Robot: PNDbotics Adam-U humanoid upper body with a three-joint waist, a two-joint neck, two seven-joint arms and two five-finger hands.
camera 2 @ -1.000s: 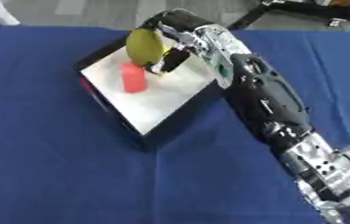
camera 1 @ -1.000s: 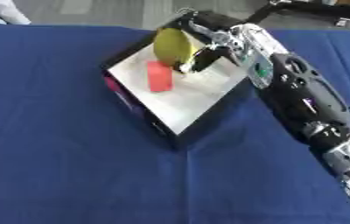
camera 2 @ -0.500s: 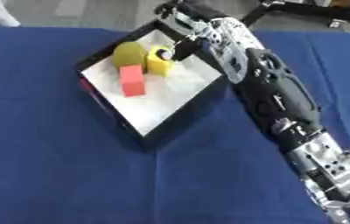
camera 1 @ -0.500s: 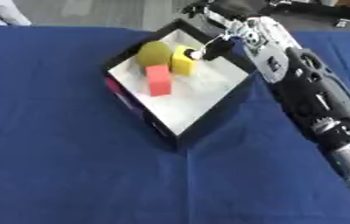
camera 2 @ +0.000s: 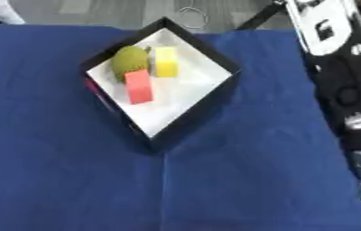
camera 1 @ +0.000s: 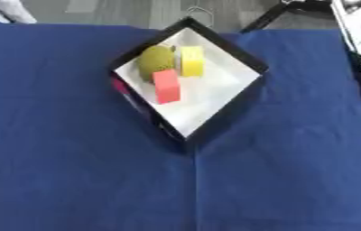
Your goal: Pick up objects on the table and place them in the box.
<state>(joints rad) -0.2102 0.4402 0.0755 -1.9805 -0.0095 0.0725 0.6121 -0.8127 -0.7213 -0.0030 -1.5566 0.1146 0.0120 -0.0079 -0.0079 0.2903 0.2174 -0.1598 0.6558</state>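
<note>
Black box holding olive fruit, yellow block, red block, fingers unseen.

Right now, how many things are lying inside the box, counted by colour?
Olive-green round fruit: 1
Yellow block: 1
Red block: 1
Total: 3, all inside the black box with the white floor.

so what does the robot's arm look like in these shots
Only the right arm shows, along the right edge of the right eye view. It is mostly black, with a white panel bearing dark markings near the top and small silver-white patches lower down. Neither hand is in view.
</note>
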